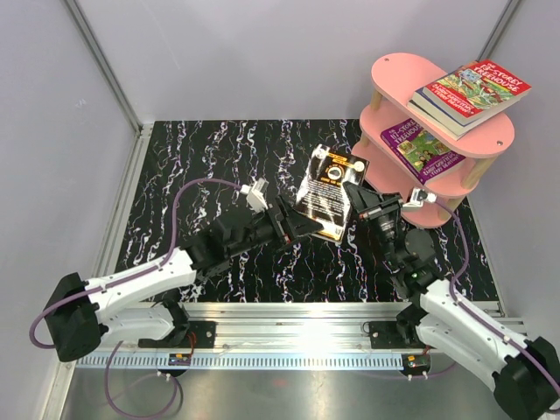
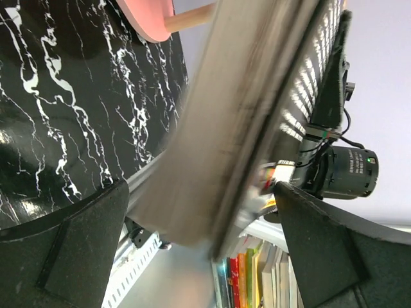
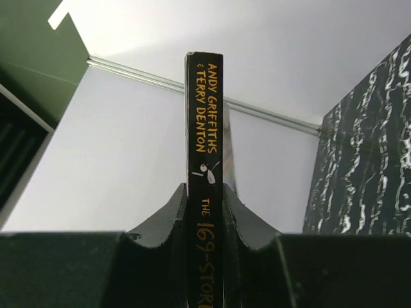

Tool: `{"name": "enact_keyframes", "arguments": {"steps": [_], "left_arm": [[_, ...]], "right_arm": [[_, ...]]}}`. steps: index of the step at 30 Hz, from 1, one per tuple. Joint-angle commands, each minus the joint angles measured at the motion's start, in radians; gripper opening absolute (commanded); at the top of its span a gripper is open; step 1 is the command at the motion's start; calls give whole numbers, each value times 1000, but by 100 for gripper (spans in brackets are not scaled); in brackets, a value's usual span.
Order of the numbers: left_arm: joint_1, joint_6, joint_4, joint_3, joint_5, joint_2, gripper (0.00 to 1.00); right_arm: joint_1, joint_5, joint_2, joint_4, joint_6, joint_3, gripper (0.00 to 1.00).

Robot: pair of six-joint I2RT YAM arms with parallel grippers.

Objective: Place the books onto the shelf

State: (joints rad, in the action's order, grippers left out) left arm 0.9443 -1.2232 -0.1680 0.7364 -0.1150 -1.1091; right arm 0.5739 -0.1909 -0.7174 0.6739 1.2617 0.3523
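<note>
Black book (image 3: pixel 204 115) clamped at spine by right gripper (image 3: pixel 204 194); title cut off, frame bottom. Left gripper (image 2: pixel 200 189) spread wide; book edge blurred between.

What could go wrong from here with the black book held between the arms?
The right tool pinches the black book only at its spine, so it may pivot or slip. The open left tool straddles its other edge; a careless move could knock it. The red book stack appears to overhang the shelf top and might topple if bumped.
</note>
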Motion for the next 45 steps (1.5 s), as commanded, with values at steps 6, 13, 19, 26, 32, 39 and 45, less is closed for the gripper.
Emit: {"name": "enact_keyframes", "arguments": {"steps": [6, 13, 19, 26, 32, 39, 45], "left_arm": [[-1, 30, -96, 49, 87, -44, 99], [1, 19, -73, 58, 188, -24, 99], [-7, 57, -28, 92, 232, -15, 99], [-50, 59, -56, 101, 198, -55, 34], [-101, 68, -57, 123, 163, -89, 11], [-203, 132, -37, 187, 54, -149, 12], [-297, 205, -99, 276, -176, -303, 13]], "right_arm": [[-3, 47, -189, 424, 356, -33, 0], [-3, 56, -271, 532, 447, -55, 0], [1, 68, -237, 484, 443, -58, 0], [18, 77, -195, 434, 421, -61, 0], [53, 77, -200, 428, 404, -62, 0], [153, 64, -223, 429, 367, -58, 0], [233, 59, -247, 421, 337, -58, 0]]}}
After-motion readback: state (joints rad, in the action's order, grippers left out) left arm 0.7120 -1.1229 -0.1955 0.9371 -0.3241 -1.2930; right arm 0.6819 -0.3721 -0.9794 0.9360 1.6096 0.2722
